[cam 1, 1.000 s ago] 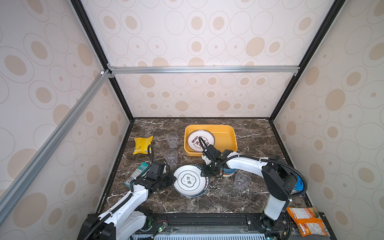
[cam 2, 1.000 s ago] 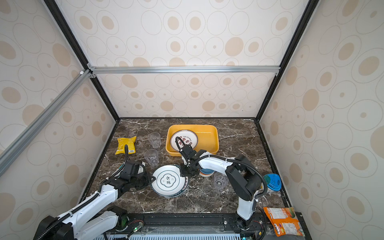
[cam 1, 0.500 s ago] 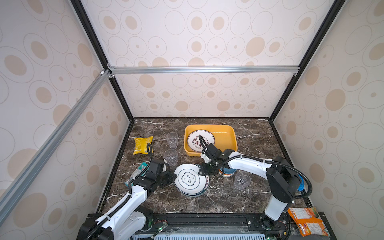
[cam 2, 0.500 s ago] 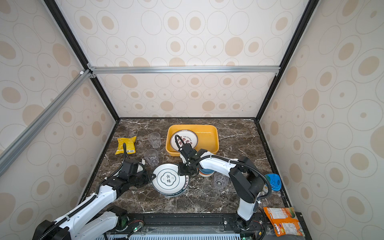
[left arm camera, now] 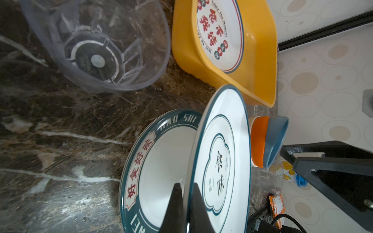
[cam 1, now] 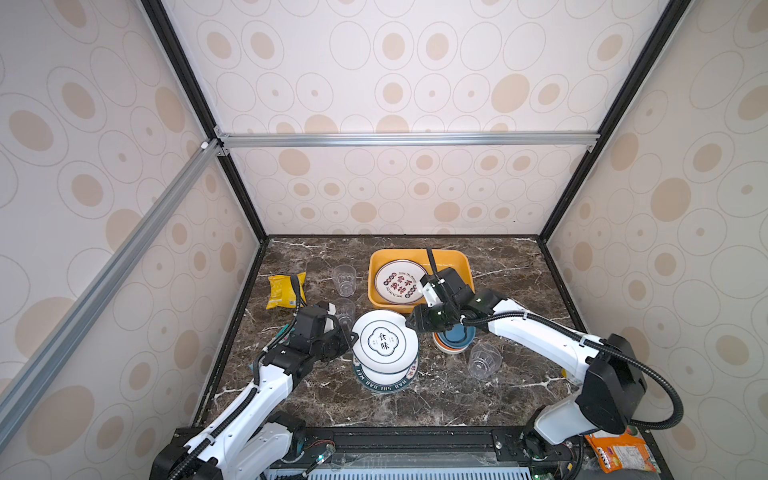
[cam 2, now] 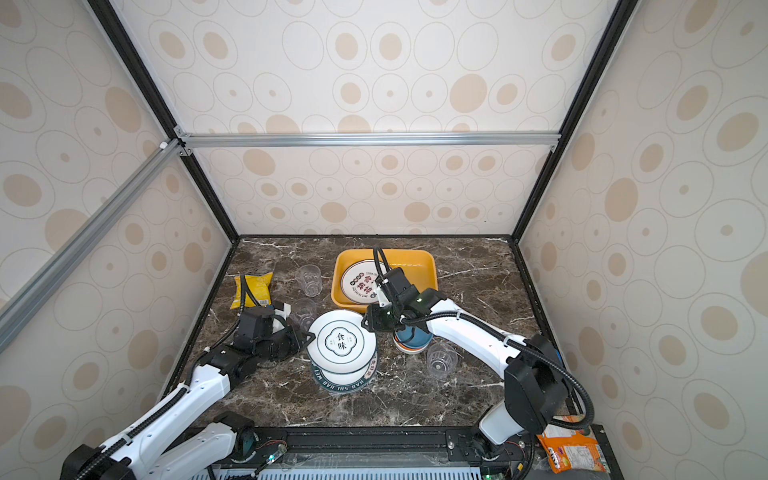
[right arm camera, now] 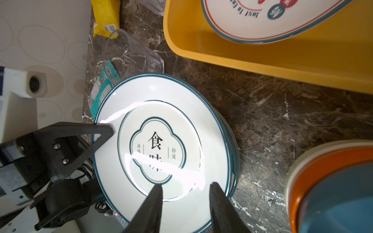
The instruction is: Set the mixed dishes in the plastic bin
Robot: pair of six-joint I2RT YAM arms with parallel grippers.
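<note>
— Dark marble tabletop (cam 1: 498, 270), spotted walls all round, in both top views. Where is the top plate (cam 1: 384, 340)?

— Mid-tabletop, held above a green-rimmed lower plate (cam 1: 384, 384), just near of the plastic bin (cam 1: 457, 257). The bin already holds one printed plate (cam 1: 399, 280). The left hand (cam 1: 351, 338) meets the top plate's left edge, and the right hand (cam 1: 411, 322) is at its far right edge.

— Anything beside it?

— Stacked bowls (cam 1: 455, 338) just to the right, partly under the right arm.

— And the left wrist view?

— It shows the left hand clenched on the top plate's rim, with one of its fingers (left arm camera: 175, 201) under the plate and one on its face. The plate stands at an angle to the lower plate, not flat on it. The bin lies past the plate's far edge.

— The right wrist view?

— The right hand's fingers (right arm camera: 220, 201) stand apart, released, with nothing between them. Both hang over the plate's rim, and I cannot tell whether they touch it. A finger of the left hand lies on the opposite rim.
</note>
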